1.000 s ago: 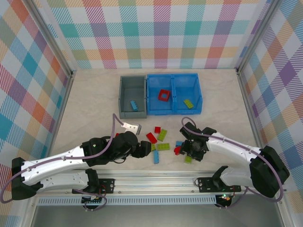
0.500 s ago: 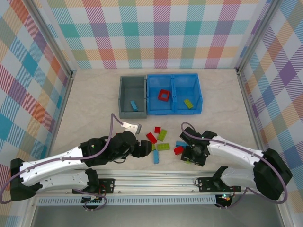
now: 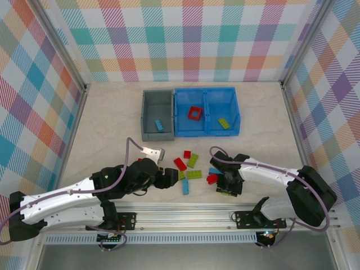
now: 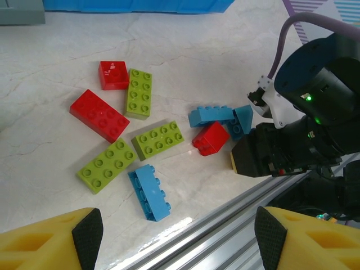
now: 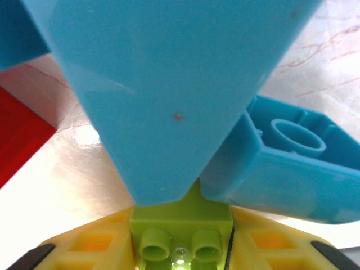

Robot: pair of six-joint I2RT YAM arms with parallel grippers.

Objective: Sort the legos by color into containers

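Right gripper [image 3: 227, 185] pinches a lime brick [image 5: 181, 224] beside the wedge [image 5: 169, 84]; the blue bin [image 3: 238, 115], its right cell holding green, lies at twelve o'clock, nearest this arm. Left gripper [image 4: 179, 235] hangs at nine o'clock, jaws wide apart

5 red legos [image 3: 180, 163], 5 green legos [image 3: 192, 160], 4 blue legos [image 3: 185, 187], 2 containers [image 3: 157, 135].

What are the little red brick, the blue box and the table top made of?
The red brick looks like hard, glossy plastic: it has moulded studs and a soft shine. The blue box also looks like moulded plastic, with thin, smooth walls. The table top looks like pale marble with fine veins and glare, though it may be a printed laminate.
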